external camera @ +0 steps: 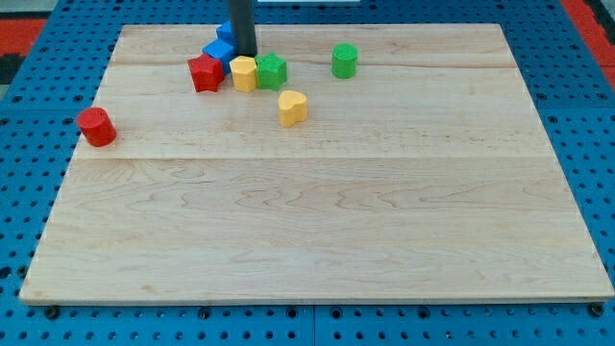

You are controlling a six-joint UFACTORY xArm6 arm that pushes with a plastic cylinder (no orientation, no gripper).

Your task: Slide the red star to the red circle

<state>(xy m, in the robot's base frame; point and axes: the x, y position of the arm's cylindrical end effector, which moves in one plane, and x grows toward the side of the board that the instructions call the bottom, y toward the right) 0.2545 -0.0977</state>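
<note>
- Wooden board [317, 231], pale and smooth-grained, fills the near part of the view; no block lies on its near half, and it rests on a blue perforated base [29, 211].
- Red circle [96, 127], a short cylinder, sits alone near the board's left edge, well apart from the other blocks; this is the goal.
- Yellow heart [292, 107] lies just beyond the middle, apart from the cluster.
- Red star [205, 73] sits at the view's upper left of the board, at the left end of a row, with a yellow hexagon-like block [244, 73] just beside it and a green star [271, 71] touching that one.
- Judging by looks, the red star is small, rigid and light; it should slide easily on the wood, yet its points may make it spin if pushed off-centre. I have no claw, so nothing opens or clamps; contact should be a push on its upper-right face, toward the red circle.
- My tip [246, 56] stands behind the row, just above the yellow block, right of the red star.
- Blue block [222, 48], partly hidden by the rod, lies farthest, with a green cylinder [344, 60] well to the right.
- No containers show; 8 blocks lie loose.
</note>
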